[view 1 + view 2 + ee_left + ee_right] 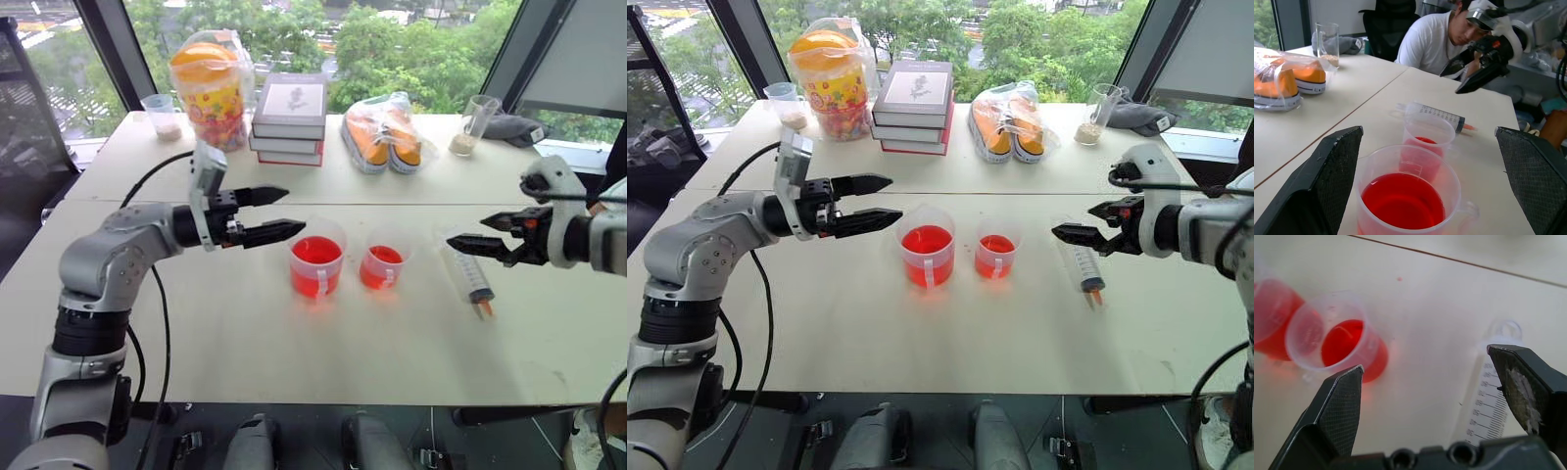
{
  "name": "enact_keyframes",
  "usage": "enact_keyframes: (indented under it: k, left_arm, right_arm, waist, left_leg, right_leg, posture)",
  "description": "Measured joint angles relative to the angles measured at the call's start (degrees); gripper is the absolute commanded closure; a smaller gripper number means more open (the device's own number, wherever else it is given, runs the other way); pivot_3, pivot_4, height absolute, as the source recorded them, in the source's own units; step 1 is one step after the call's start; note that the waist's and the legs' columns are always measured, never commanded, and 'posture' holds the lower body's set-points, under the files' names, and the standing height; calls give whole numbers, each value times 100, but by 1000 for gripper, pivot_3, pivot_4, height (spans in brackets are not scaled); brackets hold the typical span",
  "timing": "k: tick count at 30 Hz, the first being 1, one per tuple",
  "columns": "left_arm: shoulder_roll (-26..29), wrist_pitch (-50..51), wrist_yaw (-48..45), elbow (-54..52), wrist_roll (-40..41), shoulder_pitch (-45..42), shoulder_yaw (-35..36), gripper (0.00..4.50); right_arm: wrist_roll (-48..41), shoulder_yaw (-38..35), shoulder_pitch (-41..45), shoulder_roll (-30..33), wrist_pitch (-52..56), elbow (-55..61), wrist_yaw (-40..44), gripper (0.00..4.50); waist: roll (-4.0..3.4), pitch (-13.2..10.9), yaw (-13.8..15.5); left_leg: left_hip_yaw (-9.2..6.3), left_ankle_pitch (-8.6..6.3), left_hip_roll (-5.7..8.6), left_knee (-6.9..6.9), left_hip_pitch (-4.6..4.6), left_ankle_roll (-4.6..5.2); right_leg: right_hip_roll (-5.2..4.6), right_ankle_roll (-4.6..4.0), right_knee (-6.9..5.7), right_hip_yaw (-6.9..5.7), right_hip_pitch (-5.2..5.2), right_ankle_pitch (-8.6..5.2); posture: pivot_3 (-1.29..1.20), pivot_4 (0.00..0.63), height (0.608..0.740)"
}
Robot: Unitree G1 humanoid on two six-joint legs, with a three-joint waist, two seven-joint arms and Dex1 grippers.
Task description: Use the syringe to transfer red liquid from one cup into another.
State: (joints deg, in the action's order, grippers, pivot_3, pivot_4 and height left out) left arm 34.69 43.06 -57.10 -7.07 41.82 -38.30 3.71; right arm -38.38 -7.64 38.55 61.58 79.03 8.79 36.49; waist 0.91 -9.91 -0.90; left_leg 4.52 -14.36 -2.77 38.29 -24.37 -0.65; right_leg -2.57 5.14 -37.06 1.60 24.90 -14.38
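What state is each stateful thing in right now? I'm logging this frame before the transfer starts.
syringe: lying flat on the table, not held.
wider cup: upright, about half full of red liquid.
smaller cup: upright, holding some red liquid.
left gripper: open, empty, beside the wider cup.
right gripper: open, empty, over the syringe.

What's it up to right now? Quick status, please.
Left gripper open, empty, beside the wider cup. Right gripper open, empty, above the syringe lying on the table. Smaller cup also holds red liquid. Nothing in the way.
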Motion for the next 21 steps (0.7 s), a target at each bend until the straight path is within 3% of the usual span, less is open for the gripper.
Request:
enact_keyframes:
  k: [5, 11, 21]
  left_arm:
    - [-121, -126, -22, 26, -50, -28, -75, 0]
    - [-189, -190, 2, 16, -127, 12, -87, 0]
    - [-234, -174, 383, -474, -13, 480, 7, 0]
  right_arm:
    - [834, 1423, 1238, -114, -190, -1904, 274, 59]
    - [2073, 3060, 2158, -700, -1264, -4340, 1421, 59]
    - [3683, 3716, 2820, -1679, -2932, -6597, 2484, 59]
  waist:
    - [0, 0, 0]
    - [-1, -1, -4]
    - [-1, 0, -12]
  left_leg:
    - [5, 0, 0, -5, -4, 0]
    - [9, 0, 0, -7, -13, 0]
    - [9, 0, 0, -5, -8, 0]
  right_leg:
    - [1, 1, 1, 1, 8, 1]
    - [2, 17, 0, 1, 18, 10]
    - [2, 18, -6, 0, 13, 11]
  posture:
    - [0, 150, 740]
    - [0, 150, 740]
    - [0, 150, 740]
